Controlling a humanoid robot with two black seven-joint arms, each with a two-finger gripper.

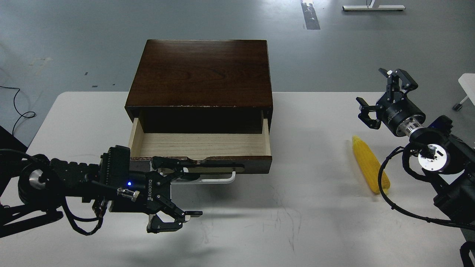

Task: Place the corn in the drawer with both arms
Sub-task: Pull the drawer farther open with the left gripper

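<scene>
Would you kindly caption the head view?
Drawer pulled open; left gripper open by its handle; corn on table near open right gripper.

A white worktop [304, 222] fills the lower part of the view, its surface marked with faint dark scuffs and scratches near the middle front. Its far left corner is rounded. Beyond it lies a grey floor [74, 37], smooth and slightly glossy. A strip of dark, worn tape [310, 15] runs along the floor near the top edge, right of centre. Further right at the top edge stands a white bar-shaped foot of some furniture [373, 7]. At the left edge a thin black cable [16, 107] loops across the floor. At the right edge a white piece of furniture [467, 81] shows in part, with a caster [457, 106] below it.
</scene>
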